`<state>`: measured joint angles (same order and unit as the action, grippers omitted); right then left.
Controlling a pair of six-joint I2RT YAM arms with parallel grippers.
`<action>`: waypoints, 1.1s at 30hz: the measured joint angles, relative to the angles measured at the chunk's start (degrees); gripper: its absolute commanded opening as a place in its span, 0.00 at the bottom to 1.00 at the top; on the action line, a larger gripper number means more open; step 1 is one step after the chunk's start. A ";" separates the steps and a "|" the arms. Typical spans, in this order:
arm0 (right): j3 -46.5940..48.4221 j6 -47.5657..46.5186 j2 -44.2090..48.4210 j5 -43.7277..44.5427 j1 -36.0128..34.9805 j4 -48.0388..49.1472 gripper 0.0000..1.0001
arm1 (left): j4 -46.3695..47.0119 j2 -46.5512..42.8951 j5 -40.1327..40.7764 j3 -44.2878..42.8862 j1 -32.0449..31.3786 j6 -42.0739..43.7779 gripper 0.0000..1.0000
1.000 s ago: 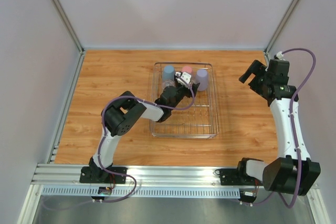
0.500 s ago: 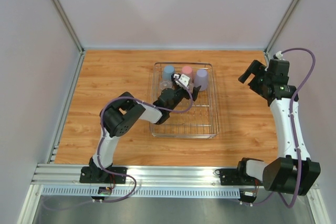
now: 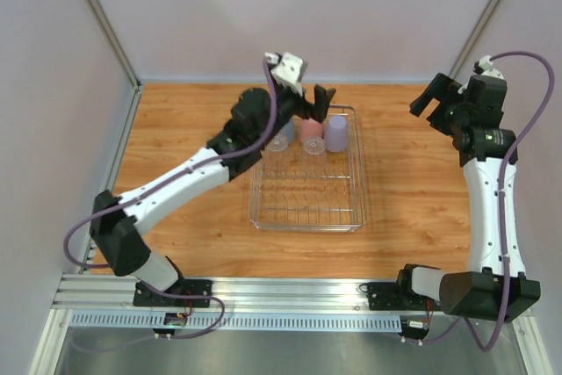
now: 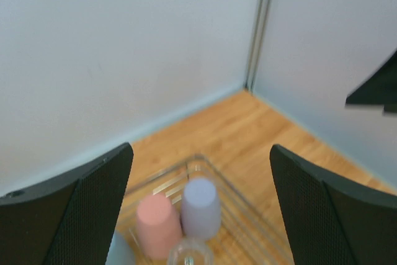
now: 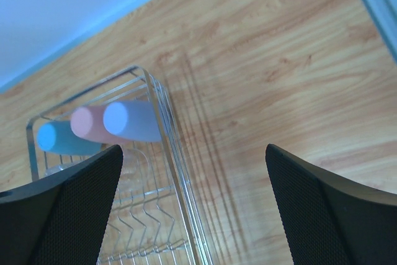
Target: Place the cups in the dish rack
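– Left gripper (image 3: 314,104) hangs in the upper middle of the top view, over the far end of the rack (image 3: 361,183); its jaws are spread wide with nothing between them.
– And the right gripper (image 3: 428,98)?
– Upper right, well apart from the rack, above the table (image 3: 413,173); just as wide, just as empty.
– Where are the cups?
– Inside the rack, in a row along its top edge in the frame; blue (image 5: 61,138) at the left, pink (image 3: 312,134) in the middle, lavender (image 3: 337,132) at the right, close together; one clear cup (image 4: 189,254) shows at the bottom edge of the left wrist view, just beside the pink; the second clear one shows in the top view, just below the blue, beside the left arm (image 3: 189,173).
– How do they lie from the tool?
– Below the left gripper and slightly ahead of it; each stands on end, long axis vertical; the left arm is much the nearer, so any further reach would fall to it, coming straight down; I judge the loading nearly or wholly done.
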<state>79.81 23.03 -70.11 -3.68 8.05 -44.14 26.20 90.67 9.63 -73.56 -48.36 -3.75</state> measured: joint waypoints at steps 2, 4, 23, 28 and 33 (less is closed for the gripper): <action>3.61 -0.70 0.17 0.66 0.00 0.04 1.00 | -14.88 -3.50 0.55 -11.39 1.03 -1.51 1.00; 5.77 -1.07 1.07 0.63 0.00 0.87 1.00 | -26.21 -8.02 0.57 -18.36 3.67 -4.04 1.00; -23.21 0.28 29.07 -7.41 0.02 11.80 1.00 | -68.41 -62.03 3.19 16.83 23.78 -16.85 1.00; -30.97 1.22 37.53 -7.02 0.00 11.50 1.00 | -71.80 -70.16 5.33 25.64 23.82 -20.57 1.00; -31.01 1.60 38.05 -6.86 0.02 11.89 1.00 | -71.43 -70.14 6.45 24.44 23.82 -20.87 1.00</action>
<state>48.80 24.62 -32.05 -10.55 8.08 -32.25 -45.23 20.53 16.08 -49.12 -24.53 -24.62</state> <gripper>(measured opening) 0.998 0.998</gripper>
